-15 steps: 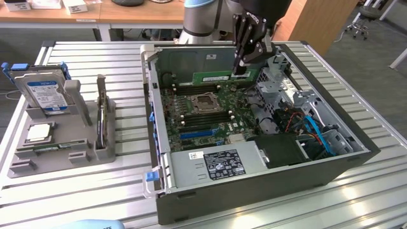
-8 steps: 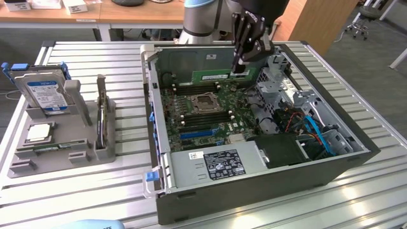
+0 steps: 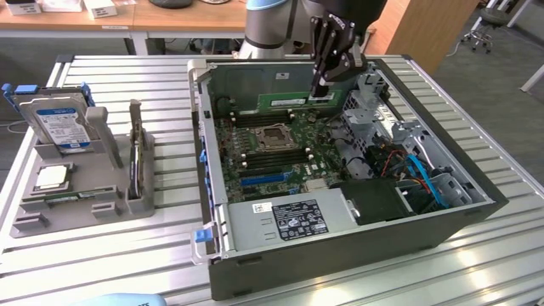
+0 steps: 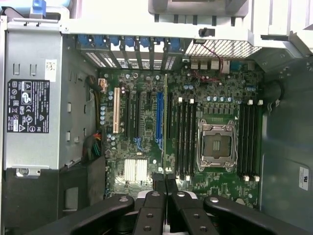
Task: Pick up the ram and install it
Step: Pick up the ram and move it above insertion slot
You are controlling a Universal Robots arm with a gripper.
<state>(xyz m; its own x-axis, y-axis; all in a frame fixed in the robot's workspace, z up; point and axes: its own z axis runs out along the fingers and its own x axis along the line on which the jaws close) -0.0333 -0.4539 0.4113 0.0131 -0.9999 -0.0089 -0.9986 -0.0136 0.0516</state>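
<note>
Pickup done: my black pincer (image 3: 322,92) was clenched on the long thin green ram stick (image 3: 287,100), held above the green motherboard (image 3: 246,148), near its black memory slots (image 4: 183,139). Not seated in any slot yet, install left.

The computer case (image 3: 340,248) stands mid-table (image 3: 127,76), the parts holder (image 3: 140,201) beside it toward the table's edge at the exterior view's left. The hard drive (image 3: 58,124) stands at the holder's far end, the processor chip (image 3: 51,177) nearer. In the case, the ram (image 3: 289,100) hangs over the motherboard's (image 3: 255,159) far edge.
</note>
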